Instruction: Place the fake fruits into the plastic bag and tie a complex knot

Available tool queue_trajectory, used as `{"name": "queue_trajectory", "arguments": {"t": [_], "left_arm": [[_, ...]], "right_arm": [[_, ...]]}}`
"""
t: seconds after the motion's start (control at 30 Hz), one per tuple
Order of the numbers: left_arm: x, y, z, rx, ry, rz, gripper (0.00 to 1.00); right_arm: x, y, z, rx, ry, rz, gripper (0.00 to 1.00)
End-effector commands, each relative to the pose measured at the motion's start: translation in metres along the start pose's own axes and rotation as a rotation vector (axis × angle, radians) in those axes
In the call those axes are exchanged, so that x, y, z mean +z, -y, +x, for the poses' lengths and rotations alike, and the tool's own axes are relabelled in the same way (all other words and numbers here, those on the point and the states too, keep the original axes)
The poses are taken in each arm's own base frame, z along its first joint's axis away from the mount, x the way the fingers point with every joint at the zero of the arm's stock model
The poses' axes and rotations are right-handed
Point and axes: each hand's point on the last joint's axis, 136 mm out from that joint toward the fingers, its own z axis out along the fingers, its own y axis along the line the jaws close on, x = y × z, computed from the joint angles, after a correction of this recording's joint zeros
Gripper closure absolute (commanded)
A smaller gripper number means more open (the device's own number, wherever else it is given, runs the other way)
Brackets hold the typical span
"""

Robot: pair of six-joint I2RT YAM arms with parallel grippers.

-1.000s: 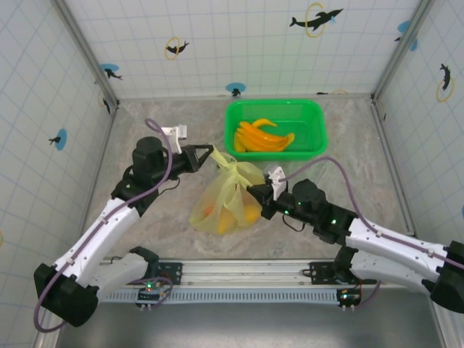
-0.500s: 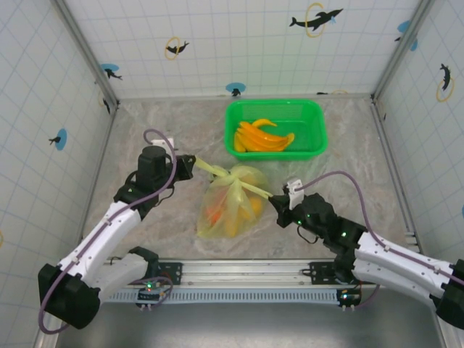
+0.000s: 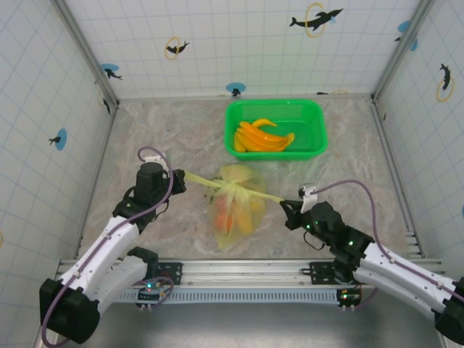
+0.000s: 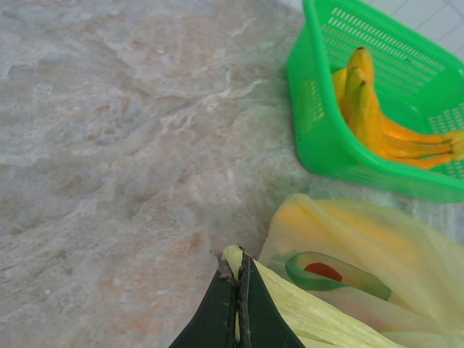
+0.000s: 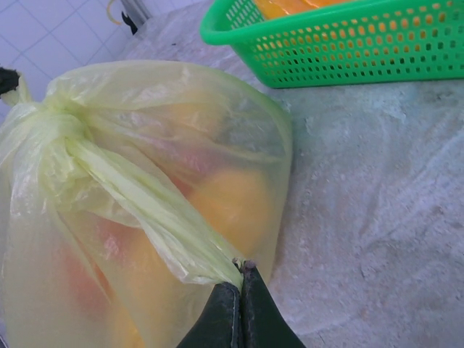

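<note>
Pale yellow-green film: the bag (image 3: 235, 206) is recorded on the table (image 3: 145, 130) at centre, just in front of the basket (image 3: 313, 116), not touching it. Orange and red fruits (image 3: 230, 219) are seen through the film. Bananas (image 3: 259, 136) lie in the basket, but filling is judged complete since tying is under way.

Left gripper (image 3: 181, 175): jaws fully closed, and one handle (image 3: 206, 181) is pinched at its tip, as the left wrist view confirms. Right gripper (image 3: 283, 204): jaws likewise closed on the tip of the other handle (image 3: 262, 194), as seen in the right wrist view.

Key relation: both handles are drawn taut into one nearly straight line. It runs from the left gripper at upper left, through the knot (image 3: 230, 187), to the right gripper at lower right. The knot sits on top of the bag, roughly midway between the grippers, with neither arm clearly nearer. The bag hangs below this line toward the near edge.

Judgement: a first tie is being cinched. Any further pull should be directed outward along this axis. A complex knot would require the ends to be crossed again over the bag.
</note>
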Motion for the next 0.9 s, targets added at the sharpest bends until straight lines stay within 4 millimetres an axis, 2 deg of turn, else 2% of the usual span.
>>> {"name": "queue_trajectory", "arguments": {"t": [0.0,0.27,0.43,0.6,0.77,0.8,0.83,0.87], "left_arm": [[-0.008,-0.064,-0.020,-0.038,0.134,-0.288,1.00],[-0.006,-0.077,-0.013,-0.069,0.117,-0.325,1.00],[-0.007,-0.074,-0.018,-0.072,0.119,-0.319,1.00],[0.000,-0.062,-0.017,-0.070,0.098,-0.250,1.00],[0.008,-0.013,-0.018,-0.074,0.053,0.014,1.00],[0.008,-0.005,-0.018,-0.072,0.045,0.055,1.00],[0.008,0.001,-0.018,-0.077,0.036,0.082,0.97],[0.006,0.007,-0.019,-0.077,0.030,0.111,0.86]], "right_arm": [[-0.006,0.061,0.020,0.048,-0.010,0.269,1.00],[-0.017,0.098,0.023,0.136,0.009,0.434,1.00],[-0.016,0.102,0.019,0.180,0.003,0.426,1.00],[-0.003,0.077,0.016,0.124,-0.068,0.312,1.00],[0.005,0.038,-0.006,0.047,-0.068,0.162,0.99],[0.006,0.032,-0.010,0.036,-0.069,0.142,0.92],[0.007,0.024,-0.014,0.017,-0.075,0.110,0.79],[0.007,0.015,-0.019,-0.006,-0.079,0.078,0.69]]}}
